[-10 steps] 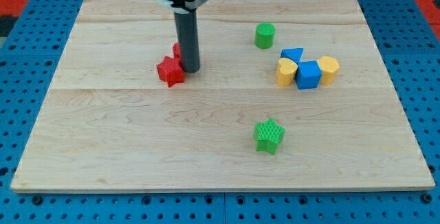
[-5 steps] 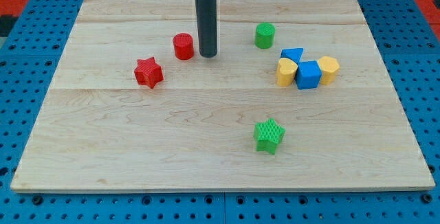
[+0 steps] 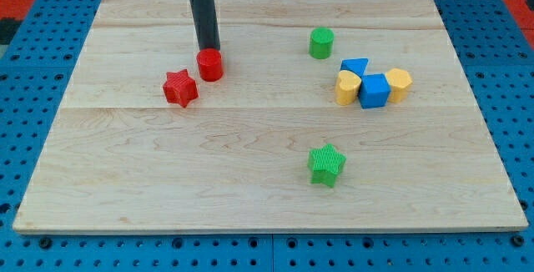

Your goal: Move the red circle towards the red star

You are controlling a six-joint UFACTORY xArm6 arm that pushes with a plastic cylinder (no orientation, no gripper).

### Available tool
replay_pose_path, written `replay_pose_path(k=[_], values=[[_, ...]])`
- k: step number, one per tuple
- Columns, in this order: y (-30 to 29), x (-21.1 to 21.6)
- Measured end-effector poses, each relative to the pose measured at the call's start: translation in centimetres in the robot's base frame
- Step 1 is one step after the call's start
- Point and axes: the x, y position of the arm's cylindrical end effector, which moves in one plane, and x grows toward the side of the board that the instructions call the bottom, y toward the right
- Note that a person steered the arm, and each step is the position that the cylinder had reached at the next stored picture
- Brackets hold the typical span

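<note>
Pressing from the view's top, my tip [image 3: 208,49] sits right against the far edge of the red circle [image 3: 209,65], which lies just beside the red star [image 3: 180,88], up and to the view's right of it with a thin gap showing; the arm carries only a bare rod, so nothing is being held. I judge the risk to be an off-centre shove: the round block could roll off my tip and slip past the star, or knock it away.

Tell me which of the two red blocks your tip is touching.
The red circle. My tip sits right at its top edge in the view, while the red star lies apart, toward the view's lower left.
</note>
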Motion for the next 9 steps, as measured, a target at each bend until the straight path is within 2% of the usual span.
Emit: replay_pose_path(k=[1,3,4,5,6,7,9], values=[[0.3,0.0],[0.9,4.0],[0.9,4.2],[5.0,4.7],[5.9,7.7],[3.7,8.7],[2.9,8.7]])
